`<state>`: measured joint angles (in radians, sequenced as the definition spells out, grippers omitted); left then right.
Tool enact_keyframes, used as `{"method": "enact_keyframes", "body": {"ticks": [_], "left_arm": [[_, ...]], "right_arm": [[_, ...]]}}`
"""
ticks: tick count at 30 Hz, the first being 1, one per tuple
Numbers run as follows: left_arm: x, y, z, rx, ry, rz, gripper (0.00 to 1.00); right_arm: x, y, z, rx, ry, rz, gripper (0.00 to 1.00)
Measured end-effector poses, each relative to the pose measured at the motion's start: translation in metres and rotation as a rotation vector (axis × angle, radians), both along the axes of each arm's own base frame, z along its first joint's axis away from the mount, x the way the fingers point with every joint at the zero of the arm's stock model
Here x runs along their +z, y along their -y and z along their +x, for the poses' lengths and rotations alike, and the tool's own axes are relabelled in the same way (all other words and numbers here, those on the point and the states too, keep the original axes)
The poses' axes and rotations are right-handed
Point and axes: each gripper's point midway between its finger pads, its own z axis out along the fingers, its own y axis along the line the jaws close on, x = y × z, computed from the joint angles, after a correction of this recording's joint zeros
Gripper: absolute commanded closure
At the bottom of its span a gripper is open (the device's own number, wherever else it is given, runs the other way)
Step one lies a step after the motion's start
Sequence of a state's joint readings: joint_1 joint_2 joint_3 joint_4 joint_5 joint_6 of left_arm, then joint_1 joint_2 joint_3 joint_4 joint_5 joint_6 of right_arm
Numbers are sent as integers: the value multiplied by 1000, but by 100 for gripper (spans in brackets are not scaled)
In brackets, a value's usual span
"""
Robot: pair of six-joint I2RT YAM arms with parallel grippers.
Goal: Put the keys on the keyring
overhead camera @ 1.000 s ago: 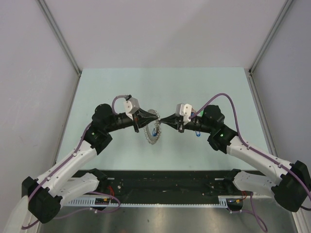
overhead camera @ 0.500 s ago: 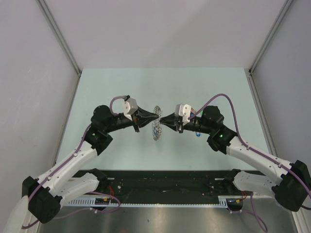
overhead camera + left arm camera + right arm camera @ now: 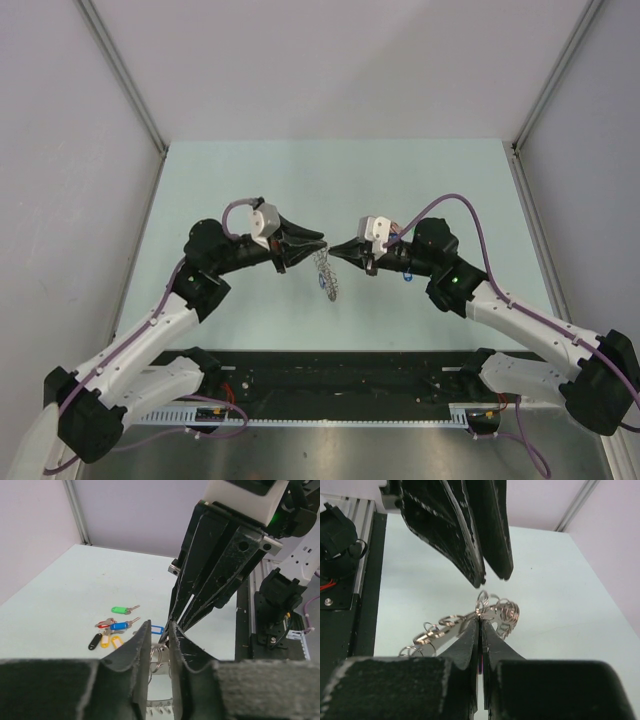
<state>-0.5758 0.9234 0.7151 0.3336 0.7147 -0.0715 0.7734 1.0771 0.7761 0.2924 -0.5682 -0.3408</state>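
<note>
The keyring (image 3: 329, 271), a flat metal disc with small split rings along its rim, hangs edge-on above the table. My right gripper (image 3: 336, 250) is shut on its rim, as the right wrist view (image 3: 480, 618) shows, with the keyring (image 3: 506, 614) just beyond the tips. My left gripper (image 3: 319, 243) is open, its tips just above the ring and holding nothing; in the left wrist view (image 3: 158, 628) the keyring (image 3: 161, 656) shows through the gap. The keys lie loose on the table: green (image 3: 120, 610), blue (image 3: 119, 625), red (image 3: 103, 623), black (image 3: 94, 641), yellow (image 3: 105, 641).
A blue-framed tag (image 3: 156, 629) lies on the table near the other keys. In the top view most keys are hidden by the right arm; only a few show. Grey walls enclose the table (image 3: 250, 170) on three sides. A black rail (image 3: 330, 370) runs along the near edge.
My left gripper has opened, let go of the keyring and risen a little. The ring has turned edge-on and swung down, now hanging from the right gripper alone.
</note>
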Motion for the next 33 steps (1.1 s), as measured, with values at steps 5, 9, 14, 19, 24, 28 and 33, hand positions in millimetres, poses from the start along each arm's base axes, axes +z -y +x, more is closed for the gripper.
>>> {"method": "enact_keyframes", "body": {"ticks": [5, 9, 14, 19, 24, 28, 33], "left_arm": [[2, -4, -5, 5, 7, 3, 64], [-11, -9, -3, 11, -21, 60, 56], [-23, -10, 1, -36, -49, 170, 52], [-33, -8, -2, -107, -57, 260, 60], [-49, -9, -2, -142, -78, 341, 66], [-59, -10, -3, -158, -103, 373, 69], [-65, -9, -3, -170, -124, 388, 71]], "right_arm": [[-12, 2, 0, -1, -8, -48, 100], [-11, 3, 0, 1, 4, -70, 100], [-7, 3, -1, 7, 25, -91, 100], [-8, 2, -4, 19, 35, -111, 100], [-15, 2, -7, 29, 27, -137, 100], [-18, 2, -7, 32, 25, -149, 100], [-20, 1, -8, 37, 25, -155, 100]]}}
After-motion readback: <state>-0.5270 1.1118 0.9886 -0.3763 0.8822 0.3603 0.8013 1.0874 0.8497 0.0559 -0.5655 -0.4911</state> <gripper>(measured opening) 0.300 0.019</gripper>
